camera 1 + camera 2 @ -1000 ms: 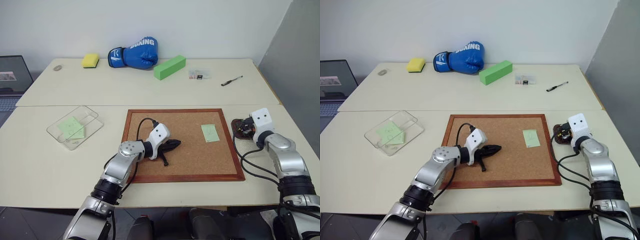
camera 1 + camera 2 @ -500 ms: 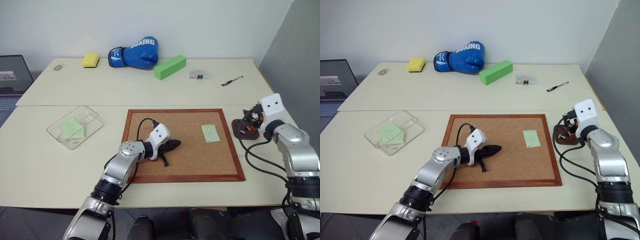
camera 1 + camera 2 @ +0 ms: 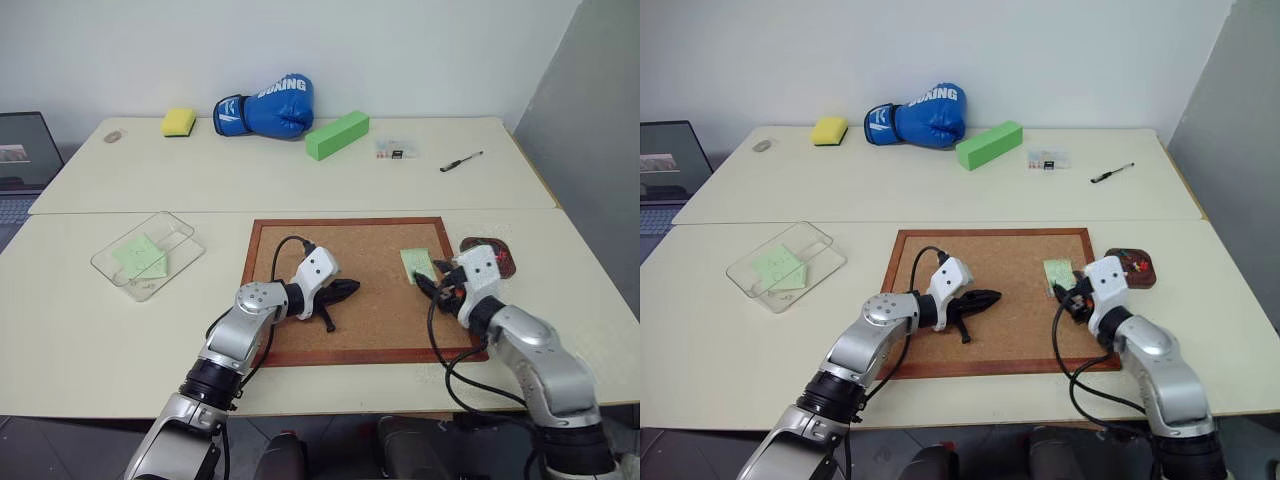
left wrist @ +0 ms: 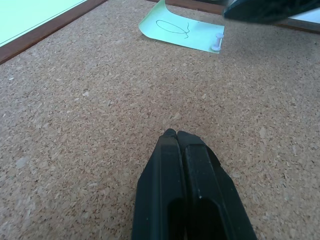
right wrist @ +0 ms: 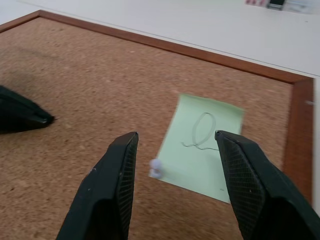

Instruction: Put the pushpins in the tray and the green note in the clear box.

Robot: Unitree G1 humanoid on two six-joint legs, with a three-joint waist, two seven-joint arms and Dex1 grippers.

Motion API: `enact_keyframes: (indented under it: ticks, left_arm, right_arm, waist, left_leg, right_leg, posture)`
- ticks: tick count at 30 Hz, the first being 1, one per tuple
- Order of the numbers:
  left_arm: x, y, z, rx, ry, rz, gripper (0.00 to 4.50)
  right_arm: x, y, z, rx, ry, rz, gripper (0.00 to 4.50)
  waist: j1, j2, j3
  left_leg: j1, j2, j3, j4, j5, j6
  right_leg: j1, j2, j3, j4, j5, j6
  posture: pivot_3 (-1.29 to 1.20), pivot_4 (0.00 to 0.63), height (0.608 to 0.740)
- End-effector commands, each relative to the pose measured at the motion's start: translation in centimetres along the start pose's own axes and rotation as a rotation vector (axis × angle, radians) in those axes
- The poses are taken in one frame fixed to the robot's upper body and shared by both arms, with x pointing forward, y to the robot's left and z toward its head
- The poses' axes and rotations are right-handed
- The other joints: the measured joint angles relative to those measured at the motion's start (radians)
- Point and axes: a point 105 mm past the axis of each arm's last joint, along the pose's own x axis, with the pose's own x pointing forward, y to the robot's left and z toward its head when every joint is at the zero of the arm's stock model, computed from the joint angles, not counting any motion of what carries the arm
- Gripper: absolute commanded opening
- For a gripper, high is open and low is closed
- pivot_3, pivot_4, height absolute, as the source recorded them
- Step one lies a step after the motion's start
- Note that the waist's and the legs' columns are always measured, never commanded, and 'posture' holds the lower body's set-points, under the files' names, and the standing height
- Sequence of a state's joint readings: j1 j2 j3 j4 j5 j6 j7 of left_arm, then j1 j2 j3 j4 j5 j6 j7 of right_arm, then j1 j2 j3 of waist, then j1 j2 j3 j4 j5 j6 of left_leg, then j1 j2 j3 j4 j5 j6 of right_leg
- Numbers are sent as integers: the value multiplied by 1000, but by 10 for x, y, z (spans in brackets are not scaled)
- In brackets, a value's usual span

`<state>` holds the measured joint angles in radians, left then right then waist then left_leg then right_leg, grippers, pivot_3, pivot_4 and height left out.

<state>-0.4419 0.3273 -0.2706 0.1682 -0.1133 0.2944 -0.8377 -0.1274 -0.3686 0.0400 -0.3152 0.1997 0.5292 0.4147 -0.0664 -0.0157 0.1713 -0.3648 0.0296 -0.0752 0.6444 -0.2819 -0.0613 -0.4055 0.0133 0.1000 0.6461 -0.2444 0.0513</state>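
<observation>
The green note (image 5: 205,145) lies on the corkboard (image 3: 370,320) near its right side, held at one corner by a pale-headed pushpin (image 5: 156,169). My right gripper (image 5: 176,135) hovers open just over the note's near end, with nothing between its fingers. The dark wooden tray (image 3: 500,243) sits right of the board, partly behind that gripper, with small coloured pushpins (image 3: 1130,265) in it. My left gripper (image 3: 345,290) rests shut and empty on the cork at mid-board. The clear box (image 3: 148,255) stands at the far left with a pale green sheet inside.
On the far table are a blue boxing glove (image 3: 268,105), a long green block (image 3: 338,135), a yellow sponge (image 3: 180,121), a small clear case (image 3: 395,150) and a pen (image 3: 461,162). A laptop (image 3: 20,150) sits at the left edge.
My right gripper has swung left from over the tray to the green note's near end on the corkboard. The left arm has kept still.
</observation>
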Motion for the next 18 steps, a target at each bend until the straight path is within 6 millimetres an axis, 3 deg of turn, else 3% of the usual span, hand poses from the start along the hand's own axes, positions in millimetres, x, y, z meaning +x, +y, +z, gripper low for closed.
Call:
enact_keyframes:
  ticks: [1, 6, 18]
  left_arm:
    - [-3, -3, -30, -51, 108, -2, 0]
    - [-4, -2, -29, -50, 108, 1, 0]
    - [-5, -1, -30, -45, 111, 0, 0]
  right_arm:
    - [3, -1, -1, -30, -12, 1, 2587]
    - [4, -4, -10, -36, 6, -4, 2587]
    - [-1, -3, -11, -7, -16, 5, 269]
  waist:
    - [0, 0, 0]
    - [0, 0, 0]
    - [1, 0, 0]
  left_leg:
    - [0, 0, 0, 0, 0, 0]
    - [0, 0, 0, 0, 0, 0]
    - [0, 0, 0, 0, 0, 0]
  right_leg:
    - [0, 0, 0, 0, 0, 0]
    - [0, 0, 0, 0, 0, 0]
    - [0, 0, 0, 0, 0, 0]
  posture:
    - [0, 150, 740]
    - [0, 150, 740]
    - [0, 150, 740]
